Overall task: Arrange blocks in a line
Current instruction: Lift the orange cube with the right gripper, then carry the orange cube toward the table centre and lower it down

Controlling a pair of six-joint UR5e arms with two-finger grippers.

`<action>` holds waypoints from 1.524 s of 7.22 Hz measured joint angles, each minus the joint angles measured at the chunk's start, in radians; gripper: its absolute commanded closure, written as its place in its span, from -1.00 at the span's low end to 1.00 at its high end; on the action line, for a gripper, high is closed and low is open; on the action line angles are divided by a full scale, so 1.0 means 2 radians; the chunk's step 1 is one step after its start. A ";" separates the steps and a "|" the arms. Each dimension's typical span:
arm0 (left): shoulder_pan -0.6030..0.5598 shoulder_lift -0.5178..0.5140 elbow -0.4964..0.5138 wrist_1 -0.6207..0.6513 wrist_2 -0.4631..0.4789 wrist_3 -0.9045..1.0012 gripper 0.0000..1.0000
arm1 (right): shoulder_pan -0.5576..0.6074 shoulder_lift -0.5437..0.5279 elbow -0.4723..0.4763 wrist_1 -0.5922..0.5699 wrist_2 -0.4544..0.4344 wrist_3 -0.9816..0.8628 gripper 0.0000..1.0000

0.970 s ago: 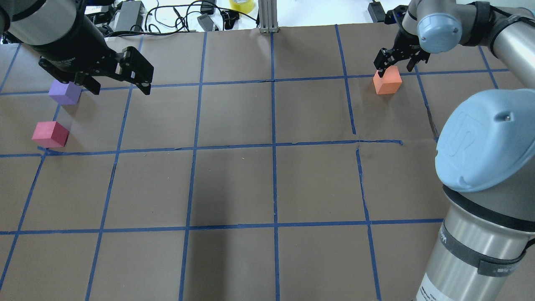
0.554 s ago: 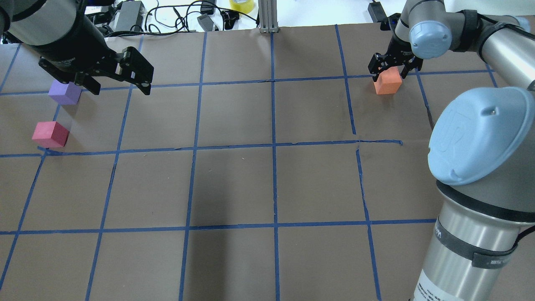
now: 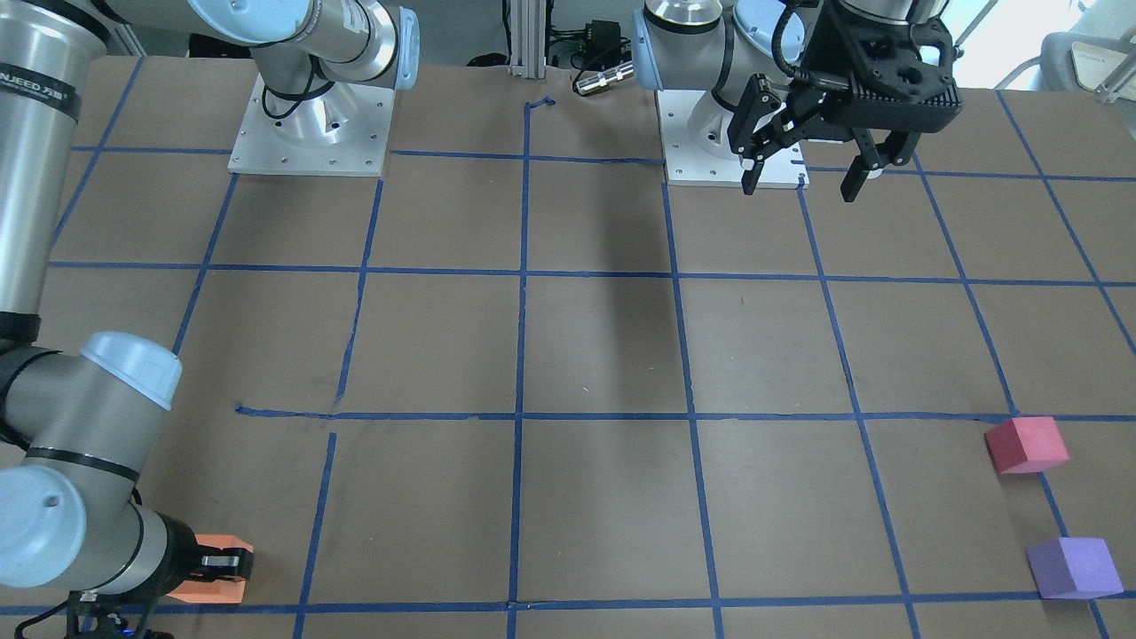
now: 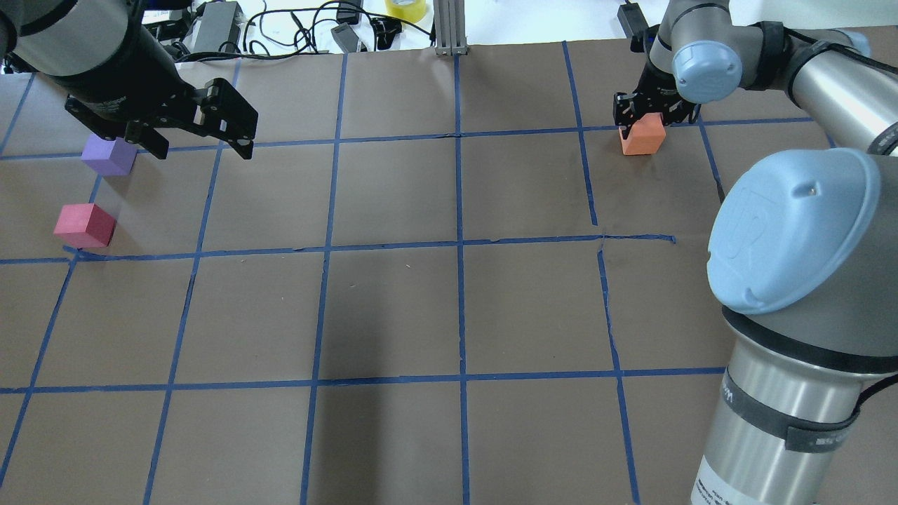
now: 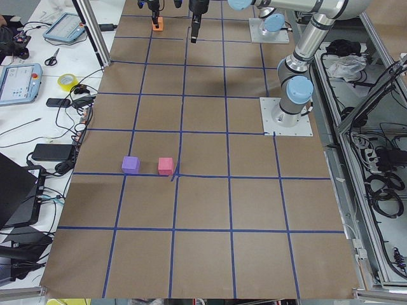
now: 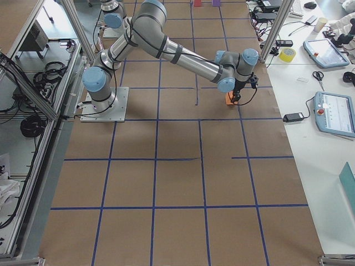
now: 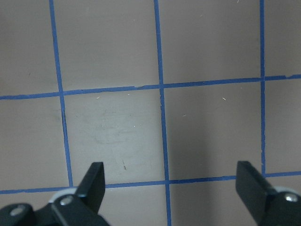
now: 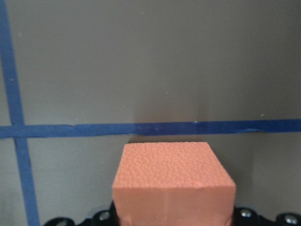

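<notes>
The orange block (image 4: 642, 140) sits at the far right of the table, against a blue tape line. My right gripper (image 4: 649, 116) is down over it with a finger on each side, shut on it. The right wrist view shows the orange block (image 8: 174, 181) close up between the jaws. I cannot tell whether it is off the paper. The purple block (image 4: 109, 156) and the crimson-pink block (image 4: 84, 224) lie side by side at the far left. My left gripper (image 4: 200, 147) hangs open and empty high above the table, just right of the purple block.
Brown paper with a blue tape grid (image 4: 459, 242) covers the table. Cables, a power brick and a yellow tape roll (image 4: 405, 8) lie beyond the far edge, beside an aluminium post (image 4: 449, 28). The arm base plates (image 3: 311, 124) stand on the robot's side.
My right gripper has come down and a little left onto the orange block, and the block has shifted slightly left. The left arm and the other two blocks have not moved.
</notes>
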State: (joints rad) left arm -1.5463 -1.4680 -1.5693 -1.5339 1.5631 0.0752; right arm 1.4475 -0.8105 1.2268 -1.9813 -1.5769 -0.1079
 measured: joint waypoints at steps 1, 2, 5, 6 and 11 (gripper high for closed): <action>0.000 0.000 0.000 0.000 0.000 0.000 -1.00 | 0.018 -0.012 0.000 -0.003 0.001 0.015 0.56; 0.000 0.000 0.000 0.000 0.000 0.000 -1.00 | 0.042 -0.025 -0.001 -0.005 0.003 0.036 0.55; 0.000 0.000 0.001 0.001 0.003 -0.001 -1.00 | 0.143 -0.036 0.000 -0.028 0.004 0.120 0.45; 0.000 0.000 0.001 0.001 0.004 -0.001 -1.00 | 0.174 -0.035 0.002 -0.033 0.003 0.143 0.44; -0.001 0.000 0.001 0.000 0.004 -0.002 -1.00 | 0.244 -0.010 0.014 -0.043 0.003 0.197 0.45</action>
State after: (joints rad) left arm -1.5492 -1.4674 -1.5676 -1.5340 1.5719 0.0717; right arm 1.9359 -0.8297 1.2552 -2.0675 -1.5703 0.2852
